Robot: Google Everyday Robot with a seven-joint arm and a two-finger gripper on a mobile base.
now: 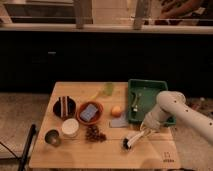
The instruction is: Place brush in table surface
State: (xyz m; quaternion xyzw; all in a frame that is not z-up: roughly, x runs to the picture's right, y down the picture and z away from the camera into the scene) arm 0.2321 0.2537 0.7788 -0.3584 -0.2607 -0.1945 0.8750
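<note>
Brush (131,141) at the desk (150,156), near-right part, dark bristle head toward the near left, pale handle angled up toward the far right. End effector (144,131) right at the handle's far end, low over the wood, just near of the green tray (148,85); whether touching the handle or just clear of it, cannot tell, and its opening cannot be told either. White arm (175,107) reaching in from the right edge, crossing the tray's near-right corner. Slim yellowish utensil (135,102) lying inside the tray, well apart from the brush. Left of the brush: dark cluster of grapes (93,133), white cup (70,127), metal cup (52,137), dark bowl (65,106), orange bowl with blue sponge (90,111), small orange fruit (116,110). Judged progress: placement nearly done, brush seen against bare wood outside the tray, whether still held cannot be told. Left: release, if still held, and arm drawn back without dragging the handle.
</note>
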